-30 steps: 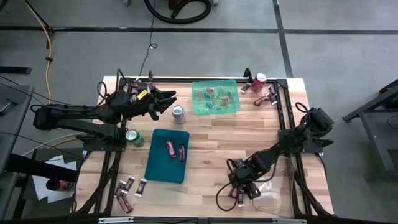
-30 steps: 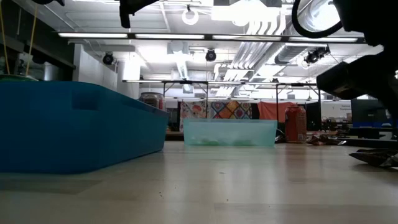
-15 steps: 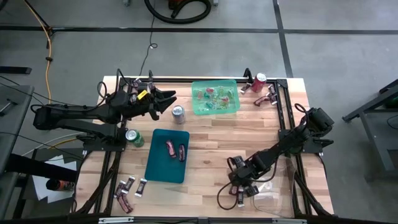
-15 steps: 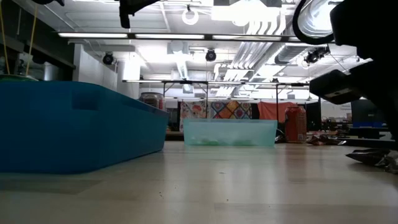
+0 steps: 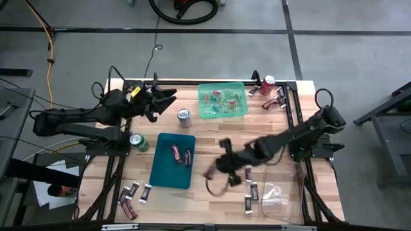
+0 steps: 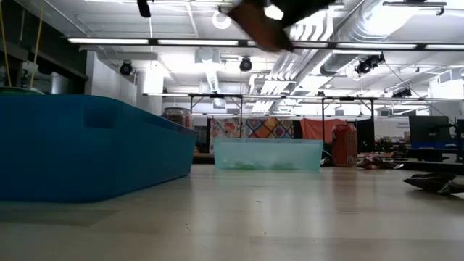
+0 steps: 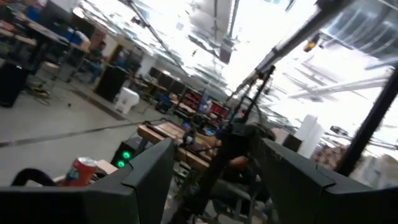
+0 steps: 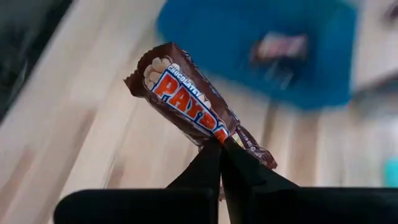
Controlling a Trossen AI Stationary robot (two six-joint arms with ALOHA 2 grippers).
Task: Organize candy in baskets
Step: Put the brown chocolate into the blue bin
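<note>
Right gripper carried a PayDay mini bar over the table, beside the teal basket.

The right gripper (image 8: 221,144) had its fingers pinched shut on one end of a brown PayDay bar (image 8: 186,99), which stuck out past the fingertips above the wooden table (image 5: 218,138), just beside the dark teal basket (image 5: 162,174) holding two pinkish-red bars (image 5: 180,154). The left gripper (image 5: 168,102) hung over the table's far left with its fingers apart, gripping nothing, near a silver can (image 5: 184,116). The light green basket (image 5: 221,113) held small green and red pieces. More dark mini bars (image 5: 251,195) lay by the clear basket (image 5: 280,200), others (image 5: 131,196) at the near left corner.
</note>
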